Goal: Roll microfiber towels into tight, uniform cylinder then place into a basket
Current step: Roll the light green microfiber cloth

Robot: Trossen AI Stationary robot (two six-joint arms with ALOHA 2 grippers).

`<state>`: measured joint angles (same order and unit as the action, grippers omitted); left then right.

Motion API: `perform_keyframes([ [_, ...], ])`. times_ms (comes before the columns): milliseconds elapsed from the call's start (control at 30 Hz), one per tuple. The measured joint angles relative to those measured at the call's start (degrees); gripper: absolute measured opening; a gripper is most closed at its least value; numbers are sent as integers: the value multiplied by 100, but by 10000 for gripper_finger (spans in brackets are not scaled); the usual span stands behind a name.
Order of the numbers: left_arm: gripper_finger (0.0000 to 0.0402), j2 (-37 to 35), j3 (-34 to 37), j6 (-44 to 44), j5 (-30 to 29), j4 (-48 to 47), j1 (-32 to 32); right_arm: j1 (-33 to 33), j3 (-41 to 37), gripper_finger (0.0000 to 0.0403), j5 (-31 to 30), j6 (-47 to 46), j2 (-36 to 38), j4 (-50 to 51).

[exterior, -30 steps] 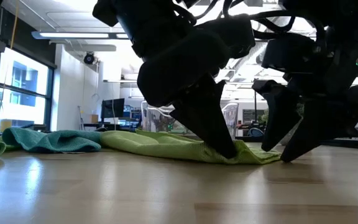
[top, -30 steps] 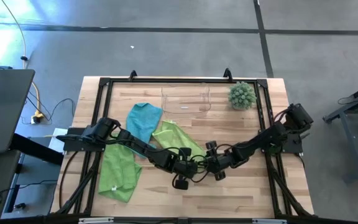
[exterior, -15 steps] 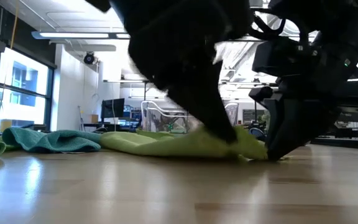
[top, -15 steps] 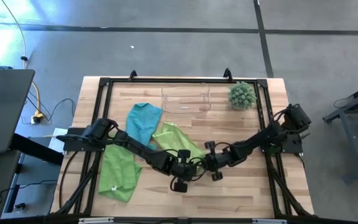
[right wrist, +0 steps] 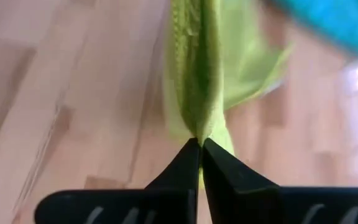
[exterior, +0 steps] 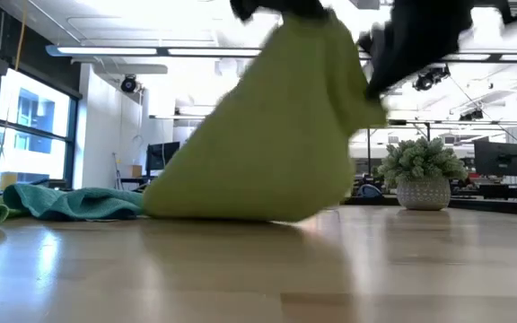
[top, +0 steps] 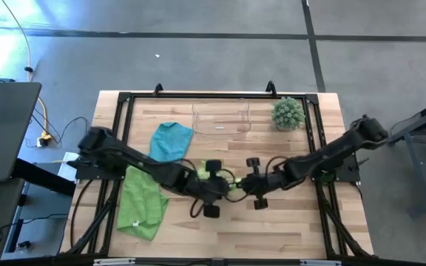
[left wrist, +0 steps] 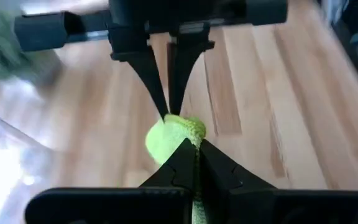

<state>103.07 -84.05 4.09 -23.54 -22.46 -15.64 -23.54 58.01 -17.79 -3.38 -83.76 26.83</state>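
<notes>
Over on the left of the basket [top: 221, 118], a lime green towel [top: 140, 205] lies slack and rumpled near the table [top: 287, 229] edge, waiting its turn, and the teal towel [top: 170, 140] sits crumpled just beside the basket's left wall. Now the action: the left end effector [top: 211, 182] is pinched tight on an edge of the second lime towel [exterior: 267, 144], in front of the basket and well apart from it, and facing it the right end effector [top: 251, 182] is clamped thin on the same cloth, fingers nearly touching. Two grips on one edge, that looks like a lift to spread it flat for rolling! The low view shows the fuzzy fabric hanging in a soft tent, its hem resting on the wood. The basket itself is clear, rounded plastic, empty so far. To its right stands the spiky plant ball [top: 288, 113] in its pot.
</notes>
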Motion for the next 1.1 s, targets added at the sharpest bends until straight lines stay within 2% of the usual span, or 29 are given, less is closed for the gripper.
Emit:
perform_keyframes([
  [300, 3, -1284, -7, -1090, -763, 428, 119, 74, 2060, 0, -868, 671, 496, 1844],
  [533, 3, -1829, -1, -1962, -851, 1092, 309, 303, 3723, 0, -1212, 1126, 334, 2661],
  [667, 3, -1935, -7, -2056, -858, 1288, 389, 455, 4273, 0, -1162, 961, 225, 2945],
  [767, 3, -1905, -11, -1903, -720, 1191, 405, 477, 4211, 0, -970, 786, 124, 3069],
  [867, 3, -1814, -9, -1527, -429, 680, 373, 426, 3878, 0, -651, 505, 108, 3072],
  [1000, 3, -1439, -4, -623, -122, -161, 272, 292, 3044, 0, -364, -63, 113, 2907],
  [1100, 3, -953, -1, -315, -133, -524, 151, 156, 2265, 0, -267, -217, 109, 2511],
])
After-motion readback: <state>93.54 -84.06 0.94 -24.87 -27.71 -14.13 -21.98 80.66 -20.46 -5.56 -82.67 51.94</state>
